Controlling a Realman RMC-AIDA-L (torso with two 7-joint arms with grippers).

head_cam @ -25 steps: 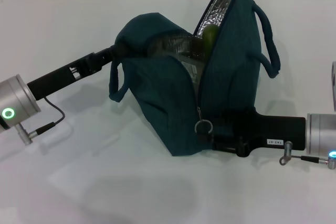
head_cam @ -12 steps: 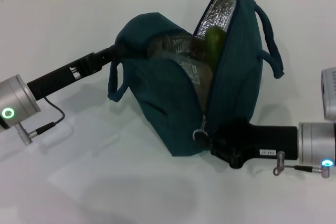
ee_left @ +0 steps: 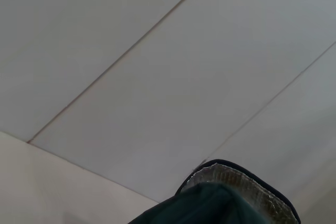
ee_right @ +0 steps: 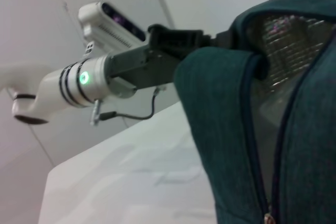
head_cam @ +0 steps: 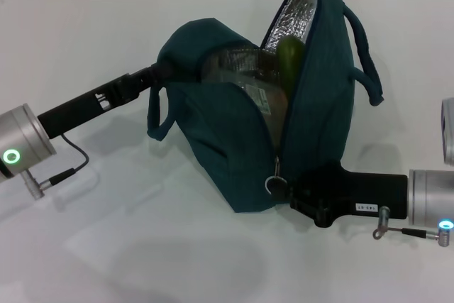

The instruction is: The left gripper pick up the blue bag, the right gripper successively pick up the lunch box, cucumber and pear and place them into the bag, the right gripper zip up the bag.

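A: where's the blue bag (head_cam: 241, 147) rn?

B: mid table (head_cam: 85, 54), standing on its base, flap still gaping w/ foil lining showing. Green item, prob the cucumber (head_cam: 289, 60), pokes up in the opening, lunch box (head_cam: 245, 69) looks like the clear thing left of it. Pear — can't pick it out

A: left gripper (head_cam: 159, 74)?

B: reaches in from robot's left, tip buried in the bag's upper rear fabric, seems clamped on the cloth and holding it up. Fingers themselves hidden tho, so that's a read from how the fabric bunches. Left wrist cam only shows wall + the bag's rim (ee_left: 231, 182)

A: right gripper (head_cam: 292, 193)?

B: low at the front of bag, at the bottom end of the zip track, right beside the ring pull (head_cam: 274, 184). Can't tell if the shut claw is pinched on it, fingertips are lost against dark body

A: what changed in the last sec?

B: ring pull sat low and the arm was right up against the bag; half a sec ago the arm dropped fwd and the pull was half hidden; now the arm's about as low, a touch further right, and the pull's ring is at the closed fingertips. Zip hasn't climbed at all. Bag shifted slightly, cucumber shows more

A: meaning?

B: packing looks done, zip step is barely begun, prob still securing the pull. Next needs a firm pinch, then drag up along the track
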